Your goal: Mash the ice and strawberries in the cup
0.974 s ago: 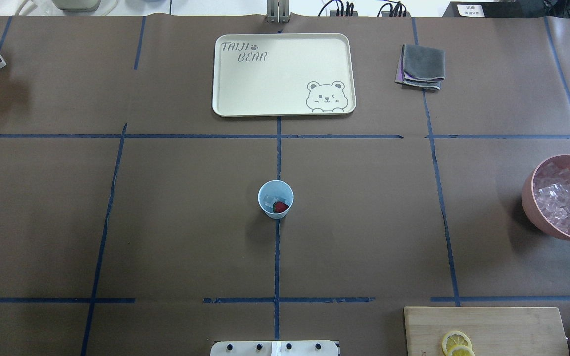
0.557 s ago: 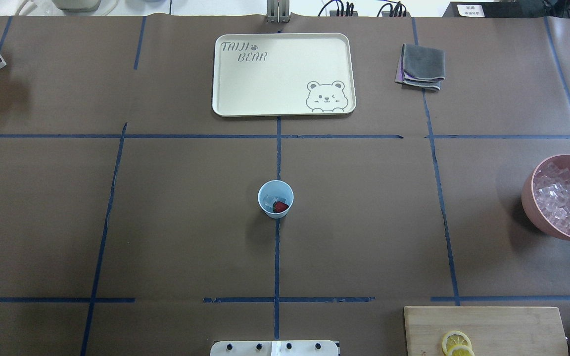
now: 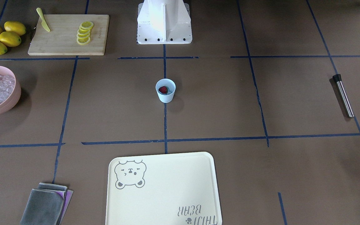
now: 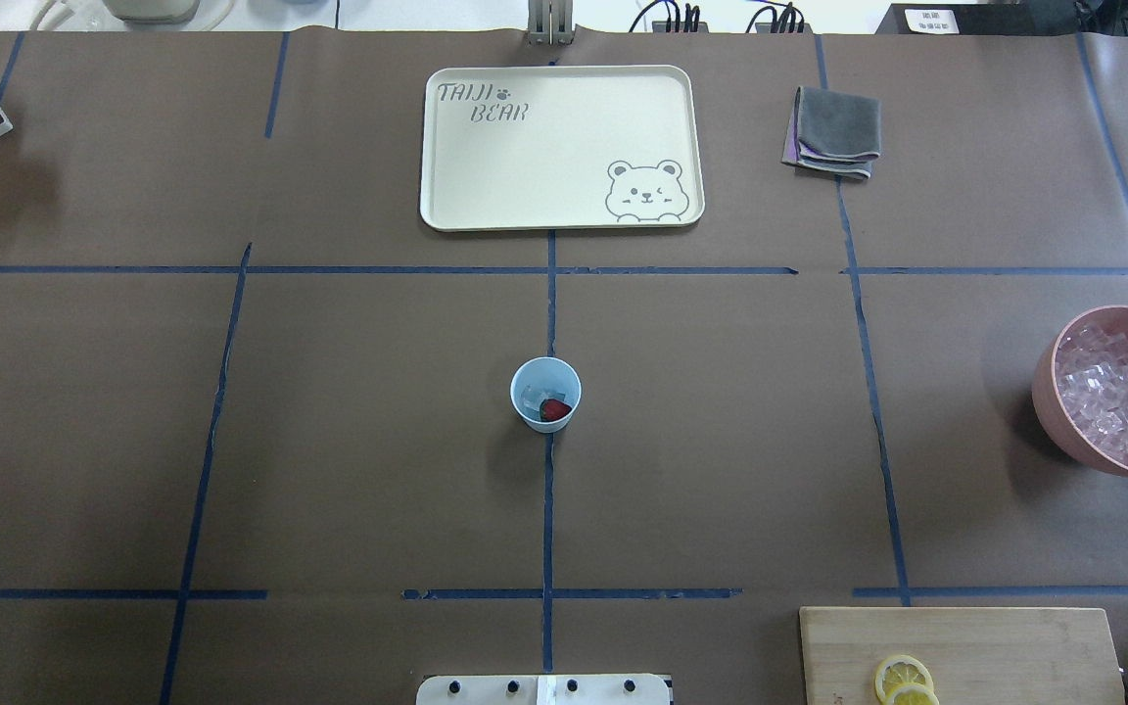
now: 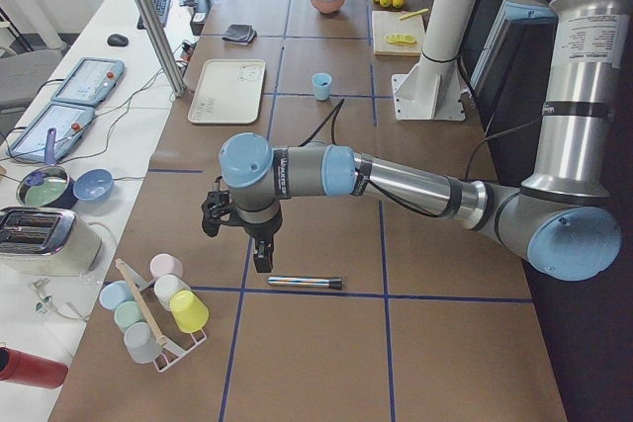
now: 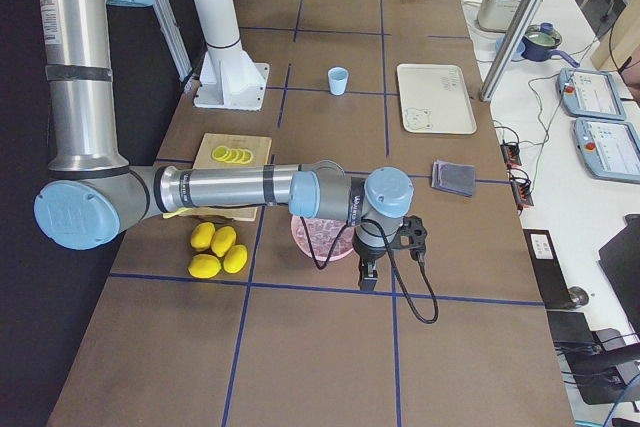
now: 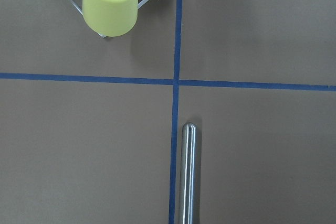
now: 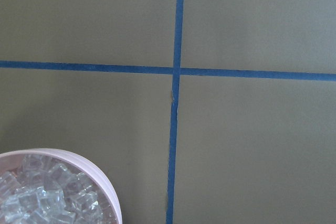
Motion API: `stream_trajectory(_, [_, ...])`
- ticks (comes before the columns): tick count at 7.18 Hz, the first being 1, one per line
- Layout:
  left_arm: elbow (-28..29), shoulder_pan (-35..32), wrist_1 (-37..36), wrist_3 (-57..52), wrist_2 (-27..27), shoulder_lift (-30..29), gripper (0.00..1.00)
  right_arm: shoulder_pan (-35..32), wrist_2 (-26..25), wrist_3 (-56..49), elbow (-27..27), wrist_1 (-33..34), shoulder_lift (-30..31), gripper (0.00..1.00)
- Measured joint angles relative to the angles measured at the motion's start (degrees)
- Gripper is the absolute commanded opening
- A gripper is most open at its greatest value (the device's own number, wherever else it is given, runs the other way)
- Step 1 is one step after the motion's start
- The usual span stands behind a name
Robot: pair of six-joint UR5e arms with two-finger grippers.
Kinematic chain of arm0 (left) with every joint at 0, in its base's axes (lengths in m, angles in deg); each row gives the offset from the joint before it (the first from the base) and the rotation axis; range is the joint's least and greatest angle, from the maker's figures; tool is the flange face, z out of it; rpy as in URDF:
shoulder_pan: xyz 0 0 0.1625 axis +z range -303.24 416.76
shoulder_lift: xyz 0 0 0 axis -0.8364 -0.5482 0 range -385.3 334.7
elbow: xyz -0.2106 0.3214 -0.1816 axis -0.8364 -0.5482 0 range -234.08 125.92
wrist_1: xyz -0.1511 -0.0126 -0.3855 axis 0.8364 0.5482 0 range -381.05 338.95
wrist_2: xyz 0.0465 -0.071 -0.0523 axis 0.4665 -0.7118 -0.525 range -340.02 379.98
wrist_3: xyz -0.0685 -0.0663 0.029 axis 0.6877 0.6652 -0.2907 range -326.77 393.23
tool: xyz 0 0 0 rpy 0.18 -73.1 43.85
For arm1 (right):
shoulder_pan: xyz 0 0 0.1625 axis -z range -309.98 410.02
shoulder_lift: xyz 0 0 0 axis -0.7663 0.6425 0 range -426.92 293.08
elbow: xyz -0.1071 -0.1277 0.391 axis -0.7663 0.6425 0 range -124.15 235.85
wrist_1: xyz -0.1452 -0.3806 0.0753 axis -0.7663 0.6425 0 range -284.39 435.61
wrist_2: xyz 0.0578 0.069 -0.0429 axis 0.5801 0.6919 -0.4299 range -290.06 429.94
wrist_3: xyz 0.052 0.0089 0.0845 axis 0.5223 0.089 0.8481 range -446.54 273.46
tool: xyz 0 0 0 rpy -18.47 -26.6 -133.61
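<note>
The light-blue cup stands upright at the table's middle; it also shows in the front view. Inside it lie a dark-red strawberry and clear ice. A steel rod with a black end lies flat at the table's left end and shows in the left wrist view. My left gripper hangs just above the rod's end, seen only from the side; I cannot tell if it is open. My right gripper hangs beside the pink bowl; its state also cannot be told.
A pink bowl of ice cubes sits at the right edge. A cream tray and a folded grey cloth lie at the back. A cutting board with lemon slices is front right. A rack of cups stands by the rod.
</note>
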Motion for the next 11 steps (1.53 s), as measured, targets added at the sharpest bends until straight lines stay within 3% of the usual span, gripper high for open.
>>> stream_trajectory(2, [0.69,1.16,2.91,1.07,0.09,0.32,1.00,0.08,0.28,0.41,0.80,-0.03,0.34,1.00])
stream_trajectory(11, [-2.56,2.34,3.22,0.63,-0.36,4.64,1.00,0.60,1.12,0.79,2.64,-2.95,0.39,1.00])
